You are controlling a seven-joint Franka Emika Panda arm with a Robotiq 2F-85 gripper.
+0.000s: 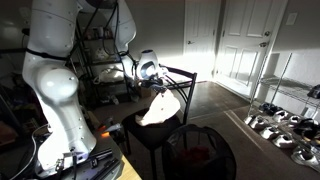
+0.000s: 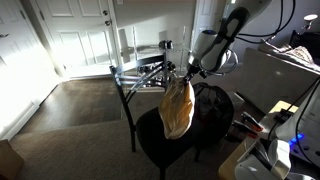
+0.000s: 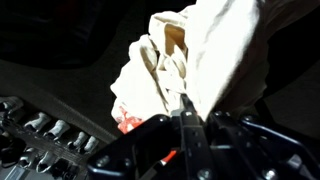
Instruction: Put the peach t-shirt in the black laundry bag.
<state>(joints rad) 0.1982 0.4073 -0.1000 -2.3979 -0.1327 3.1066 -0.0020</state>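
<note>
My gripper [image 2: 186, 76] is shut on the top of the peach t-shirt [image 2: 178, 108], which hangs down from it above a black chair seat [image 2: 150, 150]. In an exterior view the shirt [image 1: 160, 108] hangs below the gripper [image 1: 161, 88]. In the wrist view the bunched cloth [image 3: 215, 50] is pinched between the closed fingers [image 3: 184, 108]. The black laundry bag [image 1: 200, 152] [image 2: 214, 106] stands open on the floor beside the chair; it also shows behind the shirt in an exterior view.
A metal folding rack [image 2: 140, 75] stands behind the chair. A wire shelf with shoes [image 1: 285, 125] is along one wall. White doors [image 1: 245, 40] are at the back. The robot's white base [image 1: 60, 152] is close by.
</note>
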